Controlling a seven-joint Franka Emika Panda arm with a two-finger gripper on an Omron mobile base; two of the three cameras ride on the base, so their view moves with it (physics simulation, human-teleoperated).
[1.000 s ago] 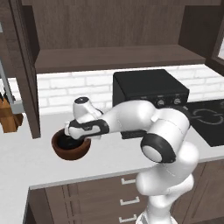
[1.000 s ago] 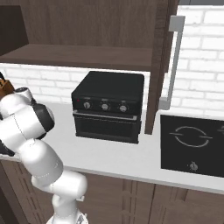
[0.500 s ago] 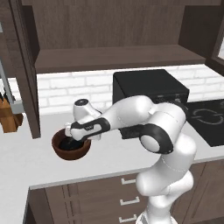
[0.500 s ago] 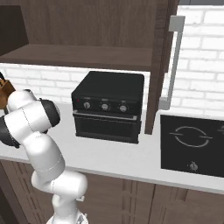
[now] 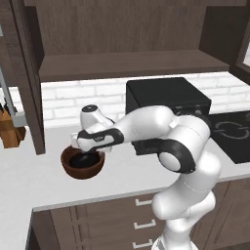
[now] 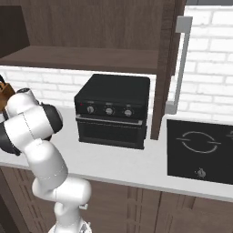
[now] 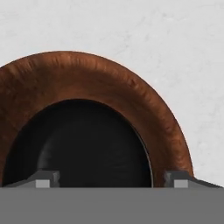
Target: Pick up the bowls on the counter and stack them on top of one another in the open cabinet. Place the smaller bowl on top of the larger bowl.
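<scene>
White-grey worktop (image 5: 44,180) runs under a white brick wall, with dark drawers (image 5: 112,219) carrying white handles below its pale front edge. On that counter, left of the black countertop oven (image 5: 166,105), sits the larger bowl (image 5: 82,165), reddish-brown and wooden-looking; in the left base view something dark shows in its hollow, but I cannot tell whether that is the smaller black bowl or only the brown bowl's dark inside. Above the oven hangs the open cabinet (image 5: 127,63), its plain brown shelf bare where visible. Reaching leftward from the oven, the white arm ends in the gripper (image 5: 84,149), which sits right over the bowl's mouth. From the hand view the brown rim (image 7: 109,83) arcs across the picture around a dark interior, and both fingertips (image 7: 43,179) peek up at the bottom, set wide apart, so the claw is spread with nothing between the tips. Left of the bowl, at the picture's edge, stands a wooden knife block (image 5: 9,129). Right of the oven lies a black cooktop (image 6: 200,148).
</scene>
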